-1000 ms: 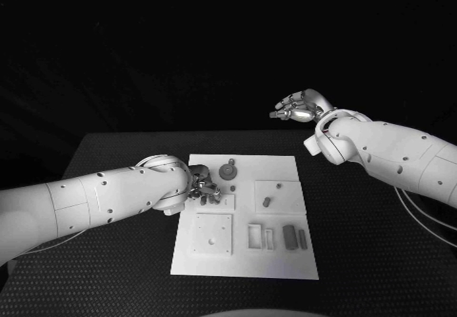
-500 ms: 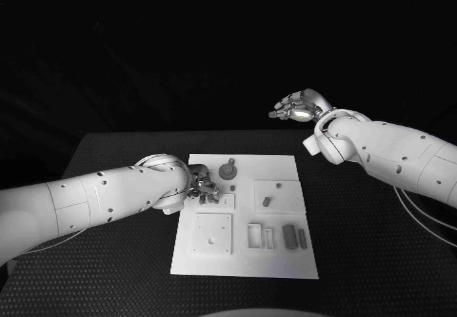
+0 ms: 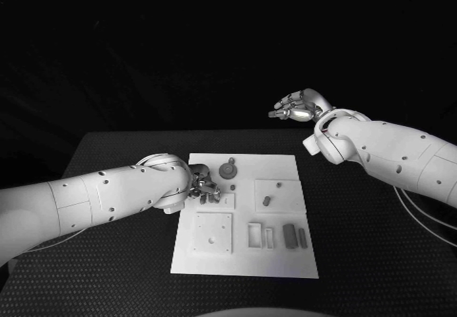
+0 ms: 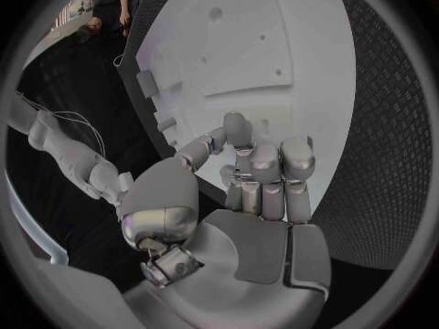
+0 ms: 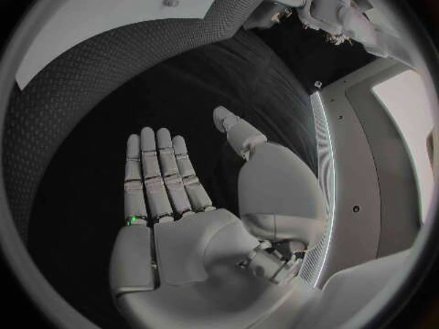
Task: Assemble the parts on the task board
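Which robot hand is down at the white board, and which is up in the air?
The left hand is down at the task board's left edge, fingers curled. The right hand is raised beyond the table's far edge, fingers straight, holding nothing.

— Where do you look from?
— My head camera looks down at the flat white task board (image 3: 244, 218). My left wrist camera sits close behind my silver left hand (image 4: 252, 179), sharing that board (image 4: 265, 58); my right one faces the black cloth beyond the table.
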Robot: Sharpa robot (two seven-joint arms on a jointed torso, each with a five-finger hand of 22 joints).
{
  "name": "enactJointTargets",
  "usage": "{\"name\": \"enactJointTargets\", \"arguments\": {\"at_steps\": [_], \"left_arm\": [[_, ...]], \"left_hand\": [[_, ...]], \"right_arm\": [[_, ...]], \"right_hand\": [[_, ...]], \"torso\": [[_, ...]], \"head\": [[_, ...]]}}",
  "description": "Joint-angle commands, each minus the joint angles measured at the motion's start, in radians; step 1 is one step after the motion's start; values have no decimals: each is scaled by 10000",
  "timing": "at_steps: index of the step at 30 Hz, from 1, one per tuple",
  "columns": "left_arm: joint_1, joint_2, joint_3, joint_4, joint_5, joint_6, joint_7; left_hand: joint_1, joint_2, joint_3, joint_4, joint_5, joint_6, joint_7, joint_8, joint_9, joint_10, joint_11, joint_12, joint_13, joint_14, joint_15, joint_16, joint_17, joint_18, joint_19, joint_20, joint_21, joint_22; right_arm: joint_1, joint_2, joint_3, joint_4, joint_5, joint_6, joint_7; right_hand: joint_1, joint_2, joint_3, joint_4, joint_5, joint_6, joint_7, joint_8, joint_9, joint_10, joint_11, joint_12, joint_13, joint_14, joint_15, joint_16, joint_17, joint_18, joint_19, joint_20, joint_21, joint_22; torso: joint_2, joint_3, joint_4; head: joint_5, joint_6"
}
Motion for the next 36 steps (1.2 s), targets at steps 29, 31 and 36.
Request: {"name": "enactJointTargets", "arguments": {"at_steps": [29,31,36], "left_arm": [[-33,93,2,-67,-155,676,139],[-33,116,2,-70,-155,836,173],[-32,149,2,-79,-155,1154,196]], "left_hand": [[87,223,40,15,12,959,-661,216,-45,-13,-244,416,173,259,-386,314,81,864,142,-640,241,195],[52,251,28,24,66,1020,-677,258,-53,-15,-256,530,227,267,-396,391,100,865,97,-636,286,197],[-264,579,-59,99,201,1083,-720,351,-79,-78,-274,768,325,259,-429,559,124,871,2,-632,424,201]], "right_arm": [[-42,14,-11,62,7,165,79],[-42,14,-11,63,8,164,75],[-42,10,-12,67,8,172,70]], "right_hand": [[41,84,-73,-4,117,-9,-12,26,-37,75,16,-50,-108,-91,42,-98,-70,-16,-111,10,-89,24],[40,83,-76,-2,138,-9,-10,27,-40,79,19,-51,-120,-94,46,-100,-77,-17,-115,13,-96,29],[46,84,-79,-2,183,-8,-7,30,-48,86,27,-53,-147,-99,53,-103,-90,-16,-122,15,-108,40]], "torso": [[2,12,2],[2,10,2],[2,6,7]], "head": [[0,-68],[5,-71],[20,-75]]}}
